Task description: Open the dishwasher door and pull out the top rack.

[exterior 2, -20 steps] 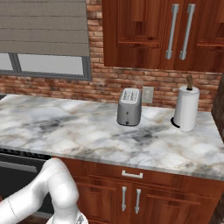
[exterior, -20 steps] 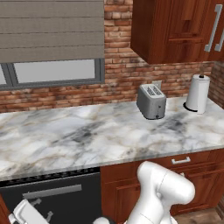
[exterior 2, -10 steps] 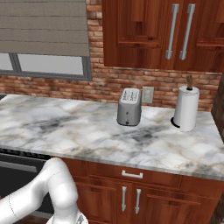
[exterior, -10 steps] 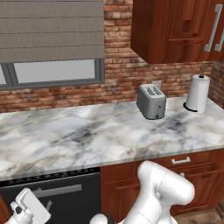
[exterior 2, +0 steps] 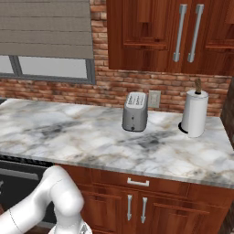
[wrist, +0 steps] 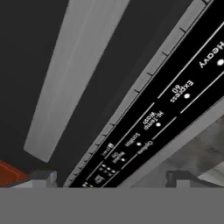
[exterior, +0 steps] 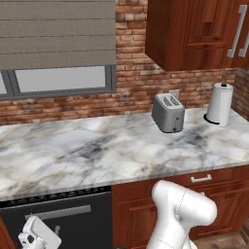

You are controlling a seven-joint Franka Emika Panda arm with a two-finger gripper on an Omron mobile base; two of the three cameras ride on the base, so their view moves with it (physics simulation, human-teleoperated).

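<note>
The dishwasher door (exterior: 73,221) is a wide, flat black panel set under the marble counter (exterior: 97,151), at the lower left of the left base view. It stands upright and closed, flush with the cabinet fronts. Its long axis runs horizontally, parallel to the counter edge. A long grey bar handle (exterior: 63,212) lies across the upper part of the panel, also horizontal. A dotted control strip (exterior: 58,195) runs along the top edge, directly below the counter lip.

In the hand view the door (wrist: 131,48) is seen at close range and rolled, so the handle (wrist: 76,74) runs diagonally from lower left to upper right. The control strip (wrist: 175,100) runs parallel to it and carries small white labels, among them "Express", "Hi-Temp Wash" and "Heavy", each with a white dot.

The gripper (exterior: 36,238) sits low in front of the door, below the left part of the handle. Its jaws are spread wide apart; the two dark fingertips (wrist: 41,177) stand at opposite sides of the hand view and grasp nothing.

In the right base view the door (exterior 2: 18,183) shows as a dark panel at the left edge. On the counter stand a silver toaster (exterior: 168,113) and, further right, a paper towel roll (exterior: 220,104), well apart from the door. Reddish-brown cabinet doors (exterior: 204,209) adjoin the dishwasher on the right.
</note>
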